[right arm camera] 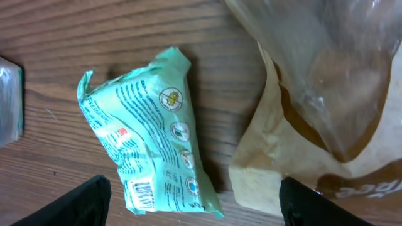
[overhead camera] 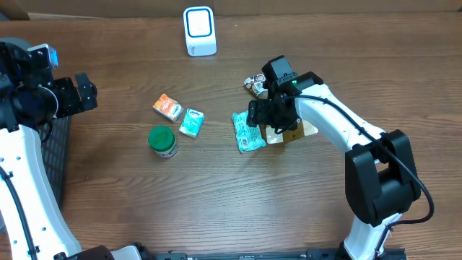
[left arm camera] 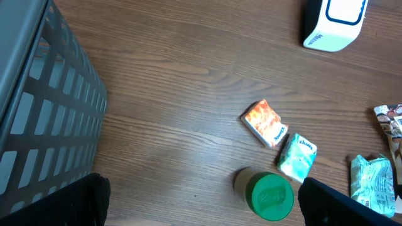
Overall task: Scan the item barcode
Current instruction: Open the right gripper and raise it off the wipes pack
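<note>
Green packet (right arm camera: 151,150): lies flat on the tabletop (overhead camera: 216,202), directly under the right end effector (right arm camera: 195,204); nothing holds it.
Barcode (right arm camera: 143,201): printed near the packet's lower end, facing up.
Right end effector: fingers spread wide to either side of the packet, with nothing gripped between them.
Brown bag (right arm camera: 301,157): just beside the packet's right edge. A finger coming down could catch its crinkled clear window and drag it along.
Grip risk: the film looks thin and soft, so a pinch may slip, crease the barcode or cover it.
Neighbours: teal packet (overhead camera: 191,123), orange packet (overhead camera: 167,107) and green-lidded jar (overhead camera: 163,141) sit to the left, apart.
Scanner (overhead camera: 200,30): well apart at the far edge. On a long carry the packet could flop and turn its code away.
Left end effector (left arm camera: 201,201): wide open, empty, beside the grey basket (left arm camera: 44,113).
</note>
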`<state>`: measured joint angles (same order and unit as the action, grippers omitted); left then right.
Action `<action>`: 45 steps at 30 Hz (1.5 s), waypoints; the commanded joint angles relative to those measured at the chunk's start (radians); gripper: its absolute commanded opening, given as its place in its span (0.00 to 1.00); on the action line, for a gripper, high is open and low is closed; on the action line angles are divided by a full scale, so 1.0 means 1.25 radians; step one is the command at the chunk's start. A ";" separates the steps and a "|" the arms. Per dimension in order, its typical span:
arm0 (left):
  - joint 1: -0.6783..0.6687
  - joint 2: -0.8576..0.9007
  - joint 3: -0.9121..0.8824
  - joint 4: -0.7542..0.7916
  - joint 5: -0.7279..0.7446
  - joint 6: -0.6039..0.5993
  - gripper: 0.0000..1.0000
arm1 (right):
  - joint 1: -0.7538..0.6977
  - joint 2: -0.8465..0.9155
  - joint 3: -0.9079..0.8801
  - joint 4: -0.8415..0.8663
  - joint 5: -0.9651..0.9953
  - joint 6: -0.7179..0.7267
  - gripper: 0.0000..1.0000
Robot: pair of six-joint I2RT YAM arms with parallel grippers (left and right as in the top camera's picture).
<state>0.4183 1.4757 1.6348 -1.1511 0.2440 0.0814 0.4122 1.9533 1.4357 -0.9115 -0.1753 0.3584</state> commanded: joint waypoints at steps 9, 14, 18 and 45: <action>-0.002 0.003 0.002 0.002 0.009 0.010 0.99 | -0.001 -0.163 0.001 -0.017 -0.049 -0.081 0.78; -0.002 0.003 0.002 0.002 0.009 0.010 1.00 | -0.002 -0.190 0.001 -0.017 -0.046 -0.084 0.79; -0.002 0.003 0.002 0.002 0.009 0.010 1.00 | -0.002 -0.189 -0.001 -0.017 -0.034 -0.084 0.79; -0.002 0.003 0.002 0.002 0.009 0.010 1.00 | -0.002 -0.189 -0.001 -0.017 -0.019 -0.085 0.78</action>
<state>0.4187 1.4757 1.6348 -1.1511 0.2440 0.0814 0.4122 1.7271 1.4353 -0.9356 -0.2203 0.2607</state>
